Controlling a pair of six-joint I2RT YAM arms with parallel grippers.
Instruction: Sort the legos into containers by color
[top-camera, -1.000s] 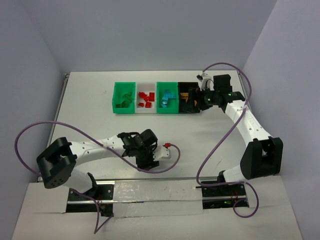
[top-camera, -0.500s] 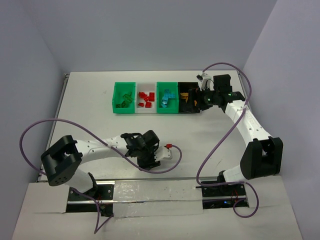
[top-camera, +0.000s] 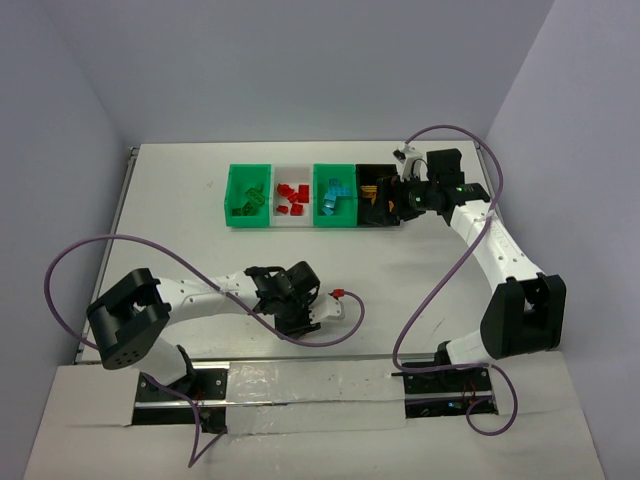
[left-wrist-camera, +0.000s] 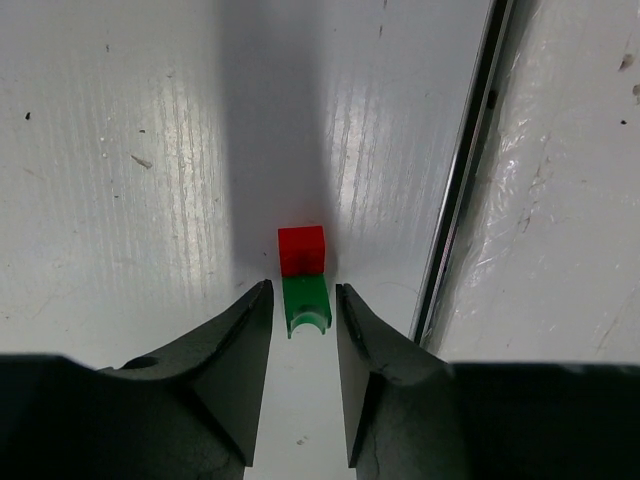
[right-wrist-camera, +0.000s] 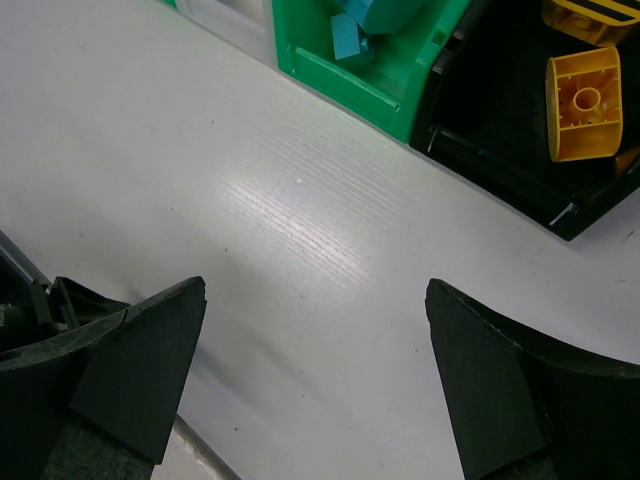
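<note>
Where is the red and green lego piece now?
In the left wrist view, the red and green lego is between the fingertips of the left claw, red half outward, at the near side of the table, away from the bins.

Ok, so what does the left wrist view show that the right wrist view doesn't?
Only the left wrist view: a red-and-green stacked lego lying on the table, its green end between the slightly parted fingers of the left pincer, with a metal rail alongside. Only the right wrist view: the green bin holding cyan bricks and the black bin holding a yellow brick, beyond the wide-open right pincer. Both: the white table and dark pincer fingers framing the bottom.
</note>
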